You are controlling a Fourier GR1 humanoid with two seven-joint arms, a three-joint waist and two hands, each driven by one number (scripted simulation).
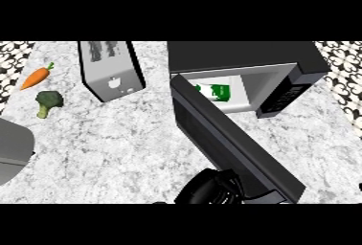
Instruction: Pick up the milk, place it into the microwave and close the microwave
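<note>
The milk carton (216, 92), white with a green label, stands inside the open microwave (240, 55) at the upper right. The microwave's dark door (233, 139) swings out towards me, from its hinge at the cavity's left down to the lower right. My right hand (206, 189) is low in the middle, by the outer face of the door near its free end. It is open and holds nothing. My left hand does not show; a grey appliance stands at the left edge.
A silver toaster (109, 69) stands left of the microwave. A carrot (35, 78) and a broccoli floret (48, 101) lie at the far left. The marble counter (120, 153) lies bare between the toaster and my hand.
</note>
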